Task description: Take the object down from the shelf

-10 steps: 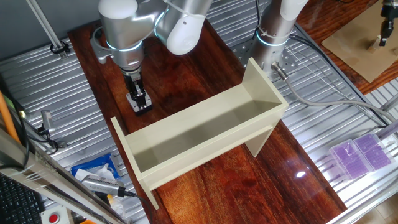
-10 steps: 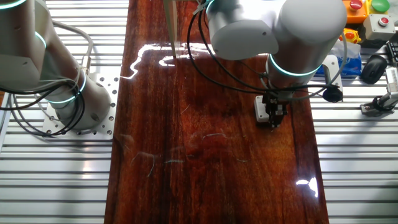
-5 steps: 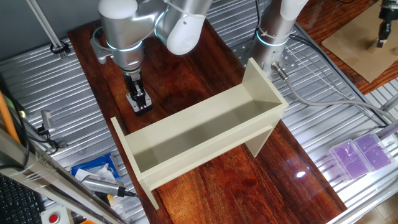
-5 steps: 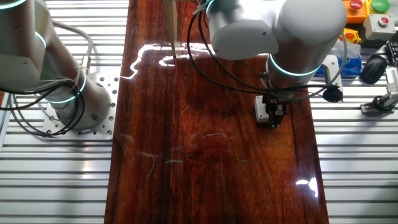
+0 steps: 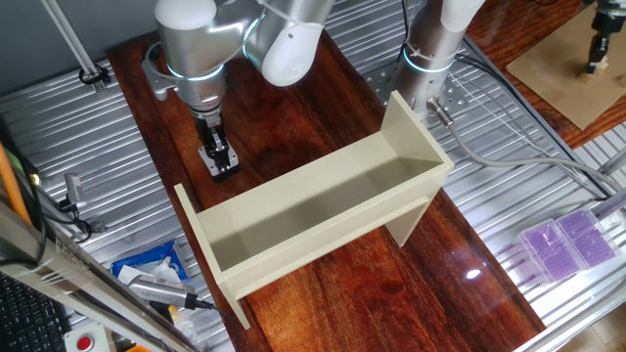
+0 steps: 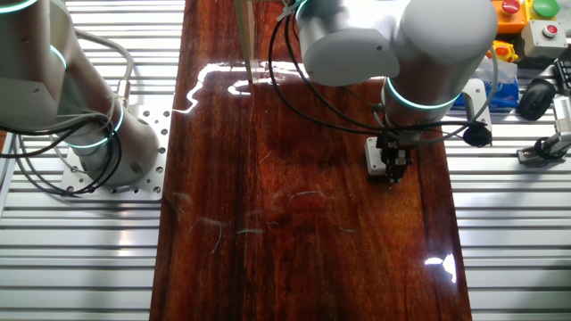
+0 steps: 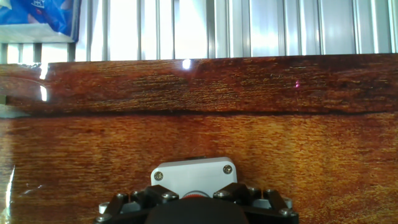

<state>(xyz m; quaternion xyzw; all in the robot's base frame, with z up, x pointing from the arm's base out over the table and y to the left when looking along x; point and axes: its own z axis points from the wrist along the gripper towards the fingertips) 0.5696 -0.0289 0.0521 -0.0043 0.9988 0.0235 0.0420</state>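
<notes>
So the object (image 5: 219, 159) sits on the tabletop (image 5: 293, 127) right beneath the fingers (image 5: 221, 166), which look clamped on it.

cream-beige shelf (image 5: 323, 210) is seen on a glossy reddish-brown wood-grain board (image 5: 430, 284); beside the board, ribbed silver table (image 5: 88, 147) and blue packet (image 5: 147, 266).

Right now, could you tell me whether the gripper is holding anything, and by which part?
It cannot be told. The gripper is down at the box on the table, but where its jaws touch is hidden.
</notes>
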